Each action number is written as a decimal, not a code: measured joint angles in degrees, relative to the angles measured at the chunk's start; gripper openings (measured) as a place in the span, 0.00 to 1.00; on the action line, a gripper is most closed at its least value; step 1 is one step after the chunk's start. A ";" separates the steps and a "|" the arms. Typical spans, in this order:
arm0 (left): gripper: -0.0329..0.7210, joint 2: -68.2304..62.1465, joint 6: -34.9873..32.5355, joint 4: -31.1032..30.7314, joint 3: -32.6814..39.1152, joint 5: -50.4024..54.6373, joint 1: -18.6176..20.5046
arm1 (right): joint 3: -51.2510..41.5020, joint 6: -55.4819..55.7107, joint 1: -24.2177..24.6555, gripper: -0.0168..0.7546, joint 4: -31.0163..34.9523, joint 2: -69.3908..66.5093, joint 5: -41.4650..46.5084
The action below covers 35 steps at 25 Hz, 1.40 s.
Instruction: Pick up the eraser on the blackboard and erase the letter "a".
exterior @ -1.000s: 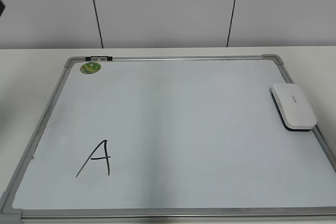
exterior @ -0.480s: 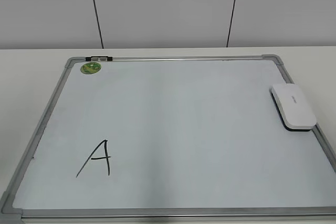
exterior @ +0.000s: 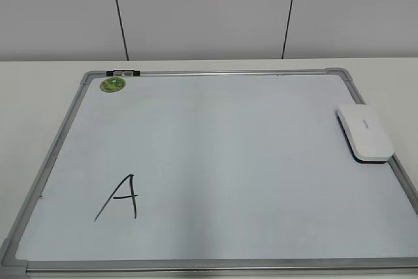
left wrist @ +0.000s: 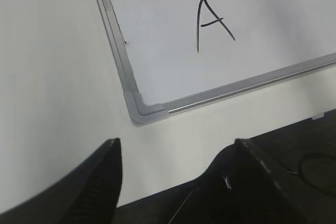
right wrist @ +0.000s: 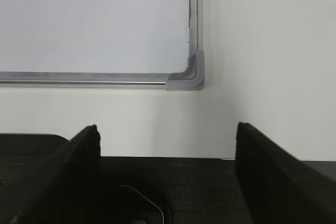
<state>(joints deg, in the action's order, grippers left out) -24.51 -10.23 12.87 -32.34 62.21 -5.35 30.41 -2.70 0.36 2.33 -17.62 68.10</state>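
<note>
The blackboard (exterior: 228, 155) lies flat on the table, a pale board with a grey frame. The white eraser (exterior: 365, 132) rests on its right edge, untouched. The only writing I see is a large angular capital "A" (exterior: 119, 198) near the front left; no small lowercase "a" shows in any view. Neither gripper shows in the exterior view. My left gripper (left wrist: 176, 145) is open and empty, off the board's front left corner (left wrist: 139, 111), with the capital "A" (left wrist: 211, 23) ahead. My right gripper (right wrist: 168, 128) is open and empty, off the front right corner (right wrist: 189, 80).
A round green sticker (exterior: 112, 84) sits near the board's far left corner, with a small black clip (exterior: 123, 72) on the far frame beside it. The white table (exterior: 39, 83) surrounds the board. A grey panelled wall stands behind.
A dark sliver at the exterior view's left edge one second ago is gone. The eraser, the board and the capital "A" have not moved.
</note>
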 joint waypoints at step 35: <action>0.66 4.14 3.62 -6.73 3.02 0.17 0.00 | -2.35 0.98 0.00 0.78 -0.84 2.96 -2.90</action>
<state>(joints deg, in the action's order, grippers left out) -20.38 -6.61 6.14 -29.32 62.38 -5.35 28.05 -1.72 0.36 1.49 -14.66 65.20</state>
